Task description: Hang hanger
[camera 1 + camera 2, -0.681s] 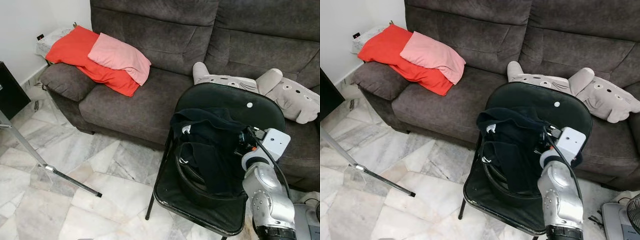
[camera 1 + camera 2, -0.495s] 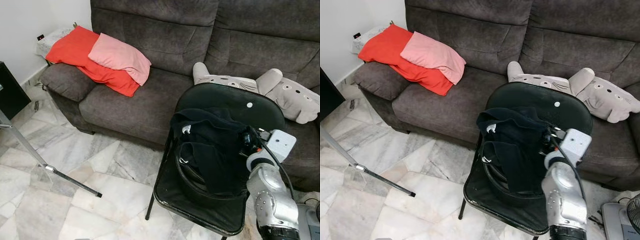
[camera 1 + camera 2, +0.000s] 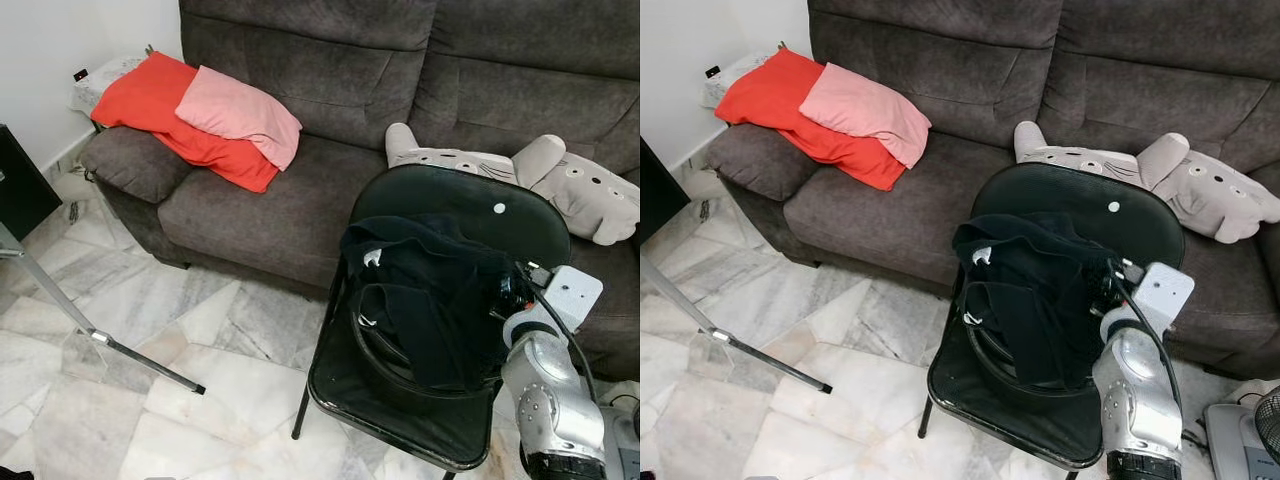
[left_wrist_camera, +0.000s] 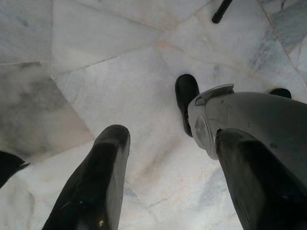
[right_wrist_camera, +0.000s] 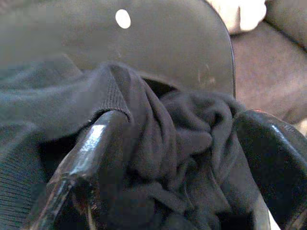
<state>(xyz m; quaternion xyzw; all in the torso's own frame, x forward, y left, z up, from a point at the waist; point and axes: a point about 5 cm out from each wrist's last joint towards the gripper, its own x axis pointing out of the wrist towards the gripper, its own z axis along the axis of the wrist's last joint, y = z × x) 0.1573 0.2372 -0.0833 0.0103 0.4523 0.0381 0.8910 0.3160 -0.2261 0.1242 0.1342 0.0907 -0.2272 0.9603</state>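
The right gripper [image 5: 177,158] reaches into the black clothes [image 3: 430,290] piled in a basket on the black chair [image 3: 470,205] before the grey sofa [image 3: 300,190]. Its fingers [image 5: 91,158] stand apart around a fold of cloth, not clenched. The hanger I cannot find. The left gripper [image 4: 168,163] hangs released over the marble floor [image 4: 96,57].

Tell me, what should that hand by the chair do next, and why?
Probably close the right hand: its two fingers stand apart with a fold of the black garment bunched between them, heaped in the basin on the black chair. The left hand hangs idle over the floor.
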